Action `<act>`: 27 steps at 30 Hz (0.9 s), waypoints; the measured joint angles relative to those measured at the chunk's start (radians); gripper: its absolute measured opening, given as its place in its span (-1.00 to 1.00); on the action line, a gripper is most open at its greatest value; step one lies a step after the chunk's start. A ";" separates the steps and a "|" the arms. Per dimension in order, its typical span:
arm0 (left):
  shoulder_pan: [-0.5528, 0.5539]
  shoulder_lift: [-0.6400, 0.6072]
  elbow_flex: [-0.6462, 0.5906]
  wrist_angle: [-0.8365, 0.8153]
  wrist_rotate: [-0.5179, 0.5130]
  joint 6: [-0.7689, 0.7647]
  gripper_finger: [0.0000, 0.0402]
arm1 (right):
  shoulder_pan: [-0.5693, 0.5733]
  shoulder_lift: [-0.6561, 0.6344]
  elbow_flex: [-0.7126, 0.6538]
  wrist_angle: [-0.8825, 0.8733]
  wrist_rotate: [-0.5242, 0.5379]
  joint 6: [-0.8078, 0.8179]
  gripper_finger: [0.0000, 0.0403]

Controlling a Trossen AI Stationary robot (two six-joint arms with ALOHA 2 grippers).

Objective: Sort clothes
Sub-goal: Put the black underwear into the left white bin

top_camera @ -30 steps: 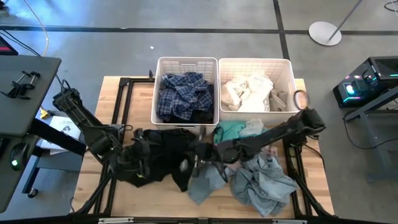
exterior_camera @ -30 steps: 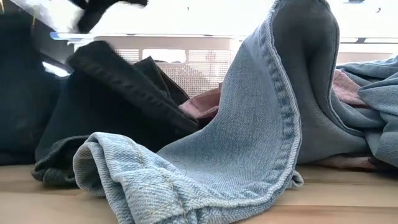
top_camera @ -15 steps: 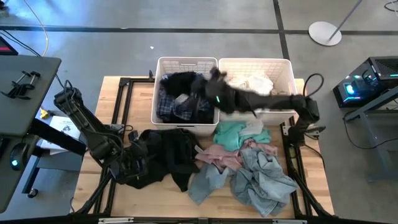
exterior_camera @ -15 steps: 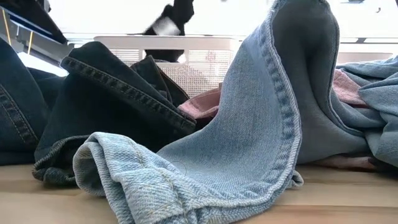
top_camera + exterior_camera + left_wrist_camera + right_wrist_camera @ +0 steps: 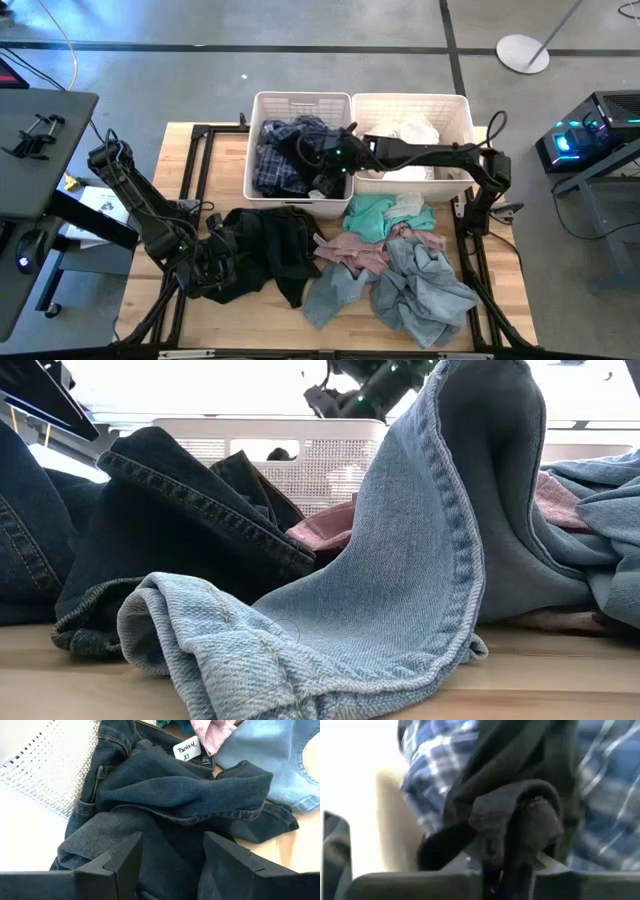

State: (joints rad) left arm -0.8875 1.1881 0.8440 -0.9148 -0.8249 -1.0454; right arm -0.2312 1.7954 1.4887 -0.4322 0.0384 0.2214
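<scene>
My right gripper (image 5: 316, 162) reaches over the left white basket (image 5: 262, 100) and is shut on a black garment (image 5: 300, 150). The garment lies over the navy plaid shirt (image 5: 272, 168) inside. It also shows in the low view (image 5: 365, 385). My left gripper (image 5: 215, 263) is open, low over the dark jeans (image 5: 175, 790) at the table's left. I cannot tell if it touches them. Pale denim (image 5: 420, 285), pink (image 5: 350, 250) and teal (image 5: 370, 212) garments lie heaped on the table in front of the baskets. My right gripper (image 5: 507, 882) pinches a bunched fold of the black garment (image 5: 520, 815) between its two fingers. The fingers come from above, slanting in from the table's right. The cloth hangs slack below them, onto the plaid shirt (image 5: 600, 780) in the basket.
The right white basket (image 5: 462, 100) holds white and khaki clothes (image 5: 400, 135). My right arm lies across it. A black frame (image 5: 190, 140) runs around the table's edges. In the low view, pale denim (image 5: 400, 590) stands up close in front of the camera.
My right gripper has lifted the black garment off the pile at the table's middle and carried it up and toward the far edge, over the left basket. It has then come down, so the garment now rests on the plaid shirt.
</scene>
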 joint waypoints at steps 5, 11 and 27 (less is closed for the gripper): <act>0.005 0.000 0.000 0.000 0.000 0.000 0.01 | 0.011 -0.001 0.154 -0.223 -0.047 0.048 -0.28; 0.006 0.000 0.000 -0.001 0.004 -0.017 0.01 | 0.020 -0.002 0.360 -0.385 0.087 0.188 -0.01; 0.006 0.000 0.000 -0.003 0.011 -0.080 0.01 | 0.001 0.326 0.316 -0.157 0.126 0.050 -0.29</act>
State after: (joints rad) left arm -0.8814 1.1881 0.8440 -0.9173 -0.8138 -1.1252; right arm -0.2304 2.1217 1.8047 -0.5895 0.1641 0.2714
